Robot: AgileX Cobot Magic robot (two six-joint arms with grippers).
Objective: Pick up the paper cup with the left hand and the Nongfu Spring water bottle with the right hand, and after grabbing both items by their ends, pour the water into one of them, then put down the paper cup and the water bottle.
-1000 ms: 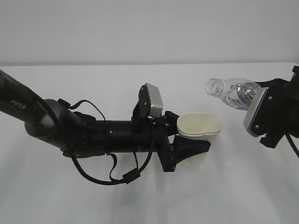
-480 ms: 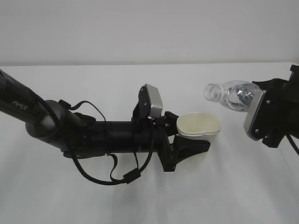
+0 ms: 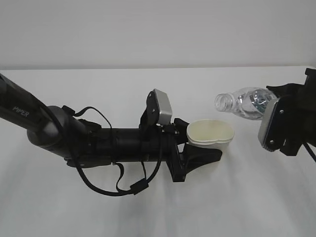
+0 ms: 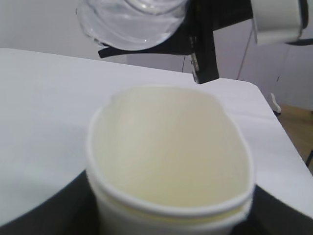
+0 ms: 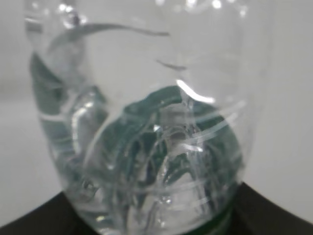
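Nongfu Spring water bottle point(image 3: 245, 103), base hidden in your right hand's point(image 3: 284, 126) grip, tilts toward the left hand's point(image 3: 197, 148) squeezed paper cup point(image 3: 211, 133), clear gap between.

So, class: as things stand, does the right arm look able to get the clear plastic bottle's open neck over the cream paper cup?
Probably yes. The clear plastic bottle is tilted, neck towards the cream paper cup, with only bare white table between them. The neck is not over the rim yet.

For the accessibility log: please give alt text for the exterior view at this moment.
The left gripper holds a squeezed paper cup above a white table, while the right gripper tips a capless water bottle, neck toward the cup. No water stream is visible.
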